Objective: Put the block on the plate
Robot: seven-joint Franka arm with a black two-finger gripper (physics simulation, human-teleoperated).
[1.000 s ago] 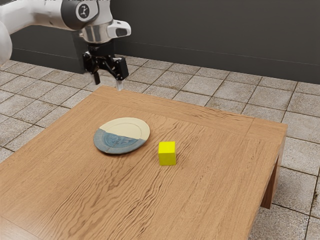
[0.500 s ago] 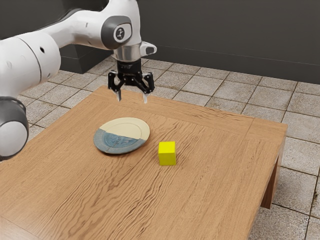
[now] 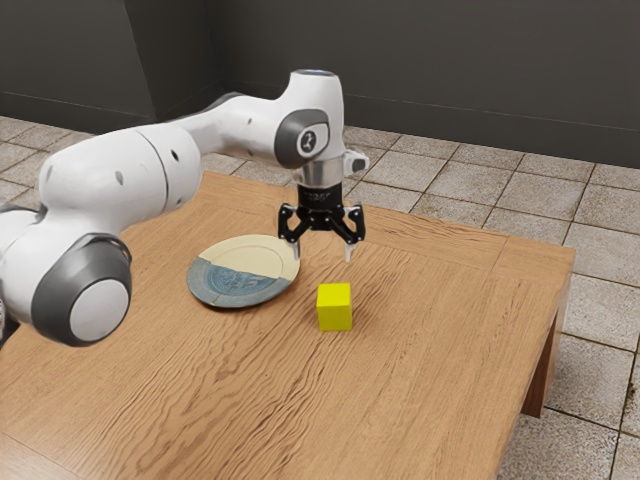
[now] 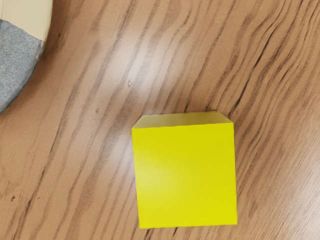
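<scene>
Pick-and-place scene at a wooden table [image 3: 430, 390]. The white jointed arm [image 3: 120, 180] enters from the exterior view's left and carries a black two-finger gripper [image 3: 321, 252], directed downward. The gripper's two fingers stand spread, with a clear gap between their pale tips. The yellow block [image 3: 334, 307], a plain cube, rests upright on the tabletop, beside the round plate [image 3: 243, 272] and apart from it. The plate lies flat, toward the exterior view's left of the block; its surface is divided into a cream part and a blue-grey part. The gripper is above the table and apart from the block; it appears to hang nearly over it, though the slanting exterior view makes the exact alignment hard to judge. Wrist view: the block's bright upper face and one duller side face, with part of the plate's two-toned edge.
</scene>
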